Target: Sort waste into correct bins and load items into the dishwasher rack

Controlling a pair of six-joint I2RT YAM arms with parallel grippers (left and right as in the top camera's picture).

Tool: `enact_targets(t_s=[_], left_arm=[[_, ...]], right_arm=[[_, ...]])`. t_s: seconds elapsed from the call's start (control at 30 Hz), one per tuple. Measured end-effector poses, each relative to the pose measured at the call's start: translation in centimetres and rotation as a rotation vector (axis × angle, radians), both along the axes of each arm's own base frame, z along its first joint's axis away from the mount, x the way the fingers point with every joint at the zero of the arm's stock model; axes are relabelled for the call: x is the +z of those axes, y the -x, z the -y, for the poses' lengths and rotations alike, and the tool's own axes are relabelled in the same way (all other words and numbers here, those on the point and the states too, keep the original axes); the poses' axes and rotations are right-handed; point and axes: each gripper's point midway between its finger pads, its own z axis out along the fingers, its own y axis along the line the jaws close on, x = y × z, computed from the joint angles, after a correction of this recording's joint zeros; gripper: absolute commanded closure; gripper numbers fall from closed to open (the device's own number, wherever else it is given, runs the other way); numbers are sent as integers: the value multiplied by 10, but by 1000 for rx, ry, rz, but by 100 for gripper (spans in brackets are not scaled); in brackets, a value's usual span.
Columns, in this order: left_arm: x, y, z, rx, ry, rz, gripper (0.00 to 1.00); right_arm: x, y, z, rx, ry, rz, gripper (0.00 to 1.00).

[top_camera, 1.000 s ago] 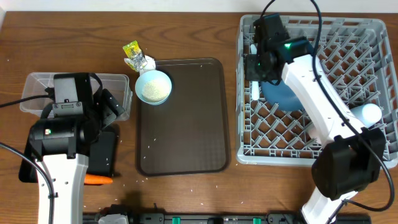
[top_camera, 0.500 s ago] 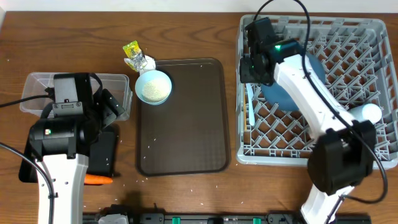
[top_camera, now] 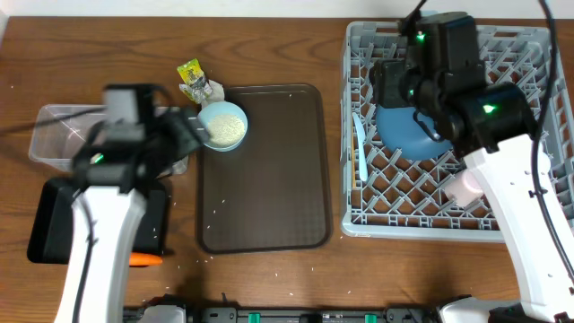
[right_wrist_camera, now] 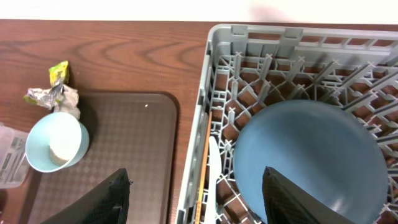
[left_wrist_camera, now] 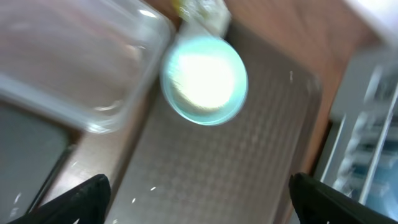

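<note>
Overhead, carrot [top_camera: 146, 259] pt. hidden, pink cup [top_camera: 462, 187] too

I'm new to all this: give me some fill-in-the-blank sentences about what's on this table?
The blue plate stands in the grey ____. The light-blue cup at the brown tray's corner holds white ____. An orange ____ lies on the table near the black tray. Missing: rack; rice; carrot.

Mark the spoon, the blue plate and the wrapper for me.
spoon [top_camera: 360, 151], overhead view, middle of its handle.
blue plate [right_wrist_camera: 311, 158], right wrist view, centre of its face.
wrapper [top_camera: 191, 75], overhead view, its yellow-green part.
</note>
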Motion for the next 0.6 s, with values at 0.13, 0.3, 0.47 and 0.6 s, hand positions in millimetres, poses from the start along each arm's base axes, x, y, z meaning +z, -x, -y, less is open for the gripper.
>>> enact_targets(t_s=[0.13,0.3,0.47,0.6], left_arm=[[-40,-16,35,-188,-100,-68,30],[-81,-48,53,-321,-242,-62,40],[-106,-74,58,-381,-311,-32,39],[-127,-80,58,-402,-335,-58,39]], right_arm=[[-7,0,6,-15,11,-27,36],[-12,4,9,-17,19,-53,36],[-18,11,11,-17,31,-88,36],[-19,12,11,-17,34,-97,36]])
